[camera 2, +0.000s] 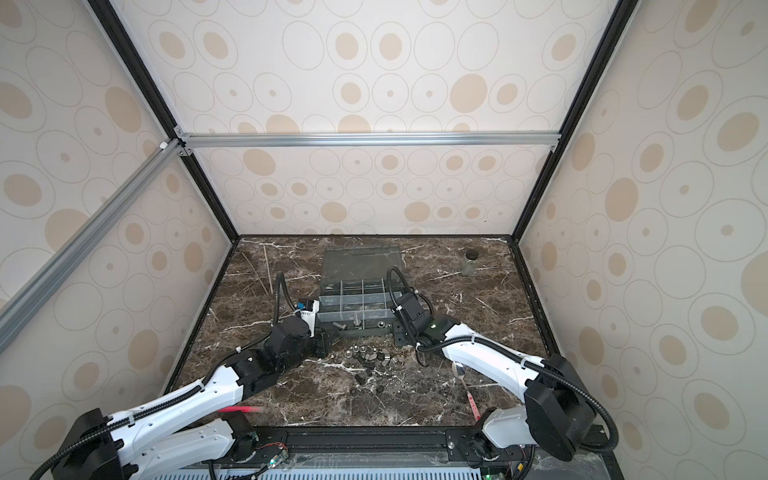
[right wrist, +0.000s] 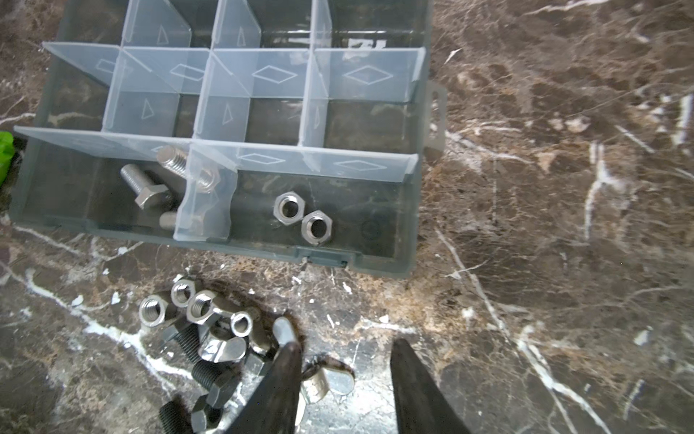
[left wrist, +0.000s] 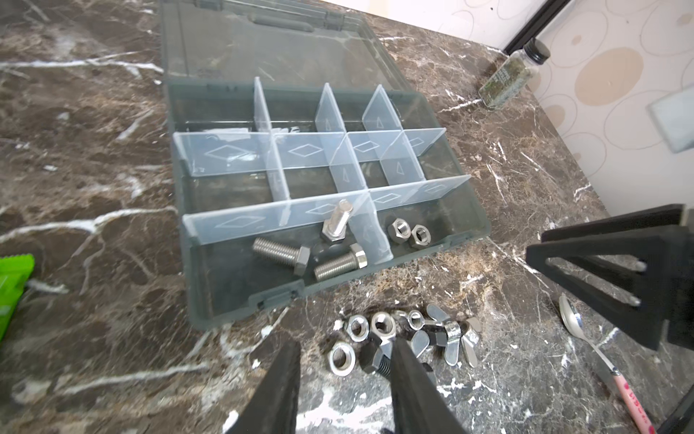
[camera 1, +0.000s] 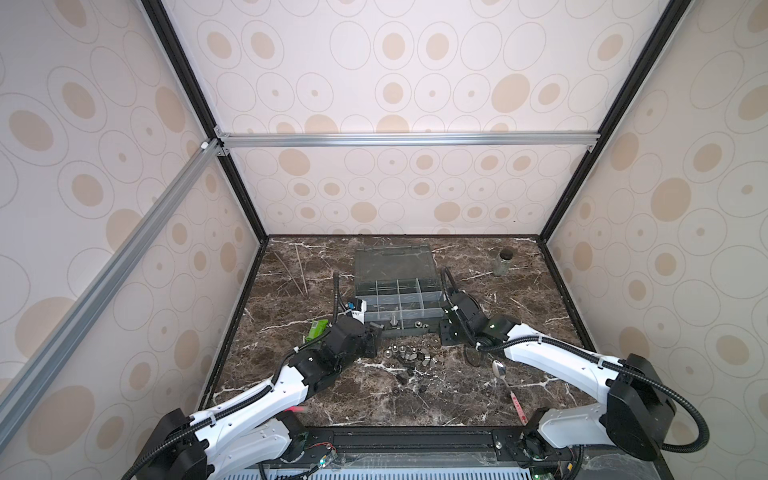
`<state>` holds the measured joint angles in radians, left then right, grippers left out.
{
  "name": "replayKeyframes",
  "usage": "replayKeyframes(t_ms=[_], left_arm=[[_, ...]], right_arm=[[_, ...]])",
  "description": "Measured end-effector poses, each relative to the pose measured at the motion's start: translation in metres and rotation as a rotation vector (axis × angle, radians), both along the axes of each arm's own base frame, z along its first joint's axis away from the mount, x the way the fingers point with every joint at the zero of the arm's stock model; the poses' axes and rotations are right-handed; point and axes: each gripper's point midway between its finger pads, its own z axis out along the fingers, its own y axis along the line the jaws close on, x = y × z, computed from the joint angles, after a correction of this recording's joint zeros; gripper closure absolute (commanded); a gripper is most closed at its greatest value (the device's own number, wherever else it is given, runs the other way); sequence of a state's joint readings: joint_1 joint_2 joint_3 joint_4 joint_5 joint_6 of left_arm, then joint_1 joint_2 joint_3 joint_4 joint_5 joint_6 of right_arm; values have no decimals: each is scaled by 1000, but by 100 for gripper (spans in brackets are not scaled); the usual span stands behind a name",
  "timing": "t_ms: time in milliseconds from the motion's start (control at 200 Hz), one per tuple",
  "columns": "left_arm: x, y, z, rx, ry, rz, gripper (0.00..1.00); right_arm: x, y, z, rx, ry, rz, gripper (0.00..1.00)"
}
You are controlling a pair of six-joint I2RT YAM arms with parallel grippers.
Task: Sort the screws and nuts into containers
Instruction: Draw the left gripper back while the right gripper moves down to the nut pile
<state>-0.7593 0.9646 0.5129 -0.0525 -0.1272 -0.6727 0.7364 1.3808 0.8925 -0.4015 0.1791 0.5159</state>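
Listing by size, with the clock read in a top view and 12 at the back wall. Marble table (camera 1: 540, 291): bears everything. Organizer box (left wrist: 225, 304): lid thrown back, at 12 o'clock of table centre; its containers (left wrist: 225, 154) are mostly bare. Left gripper (left wrist: 345, 379): jaws parted, holding nothing, poised over the loose heap (camera 1: 411, 357) from its 9 o'clock side. Right gripper (right wrist: 345, 379): jaws likewise apart and empty, at the heap's 2 o'clock. Loose heap: unsorted hardware on the table, just at 6 o'clock of the box. Screws (left wrist: 281, 253): three silver ones in a front-row container; dark ones lie in the heap. Nuts (left wrist: 409, 233): two in the container at 3 o'clock of the screws, across one divider; more in the heap. Step judged: sorting is early, and the next pick is being lined up. Next move calls for closing on a single piece without snagging its neighbours, then carrying it toward 12 o'clock to the matching container.
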Motion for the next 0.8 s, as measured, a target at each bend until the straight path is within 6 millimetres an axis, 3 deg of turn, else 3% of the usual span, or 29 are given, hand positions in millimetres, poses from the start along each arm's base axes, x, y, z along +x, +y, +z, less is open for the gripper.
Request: replayKeyframes(t_ms=[180,550,800], left_arm=[[-9,15,2,-57,-23,49,58],[-16,47,24,-134,-118,162,55],[-23,63,15,-135,-113,209,53]], right_arm=[[-3,29,-13,-11,53,117,56],[-14,96,-15,-9,80,385,55],[-25,142,-25,-15,107,522,55]])
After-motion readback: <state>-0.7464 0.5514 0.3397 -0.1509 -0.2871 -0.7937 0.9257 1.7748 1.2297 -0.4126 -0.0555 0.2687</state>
